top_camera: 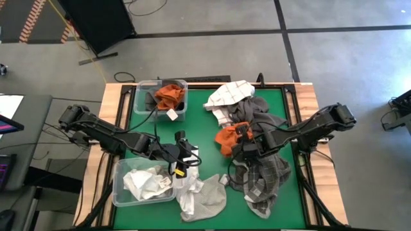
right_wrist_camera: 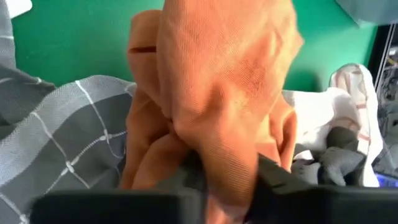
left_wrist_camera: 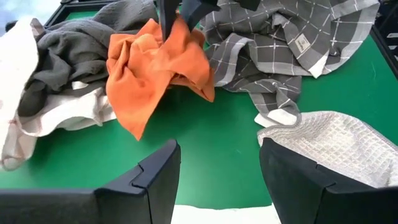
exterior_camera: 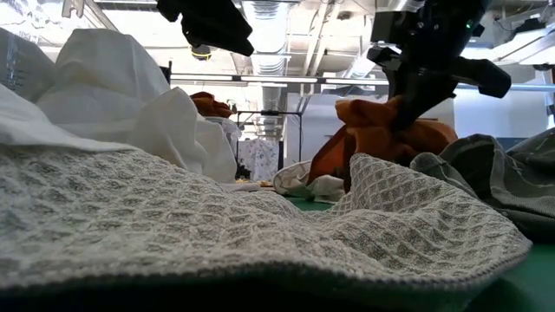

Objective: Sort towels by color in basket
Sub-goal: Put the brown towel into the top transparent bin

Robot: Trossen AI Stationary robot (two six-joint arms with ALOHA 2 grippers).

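High view: the right gripper [top_camera: 242,130] pinches the orange towel [top_camera: 227,138] at the pile's nine o'clock edge; the left gripper [top_camera: 182,160] waits at table centre, beside the white-towel bin [top_camera: 119,192]. Low view: the cloth hangs limp, light, best taken at a bunched fold. Left wrist view: own jaws stand open, empty. Right wrist view: only here, orange folds wrapped over closed fingers.

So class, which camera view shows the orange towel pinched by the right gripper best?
The left wrist view: the whole orange towel hangs in clear sight from the right gripper, over the green mat. The high view shows it small and partly covered by the arm, the low view only its top behind a waffle towel, and the right wrist view a close blur.
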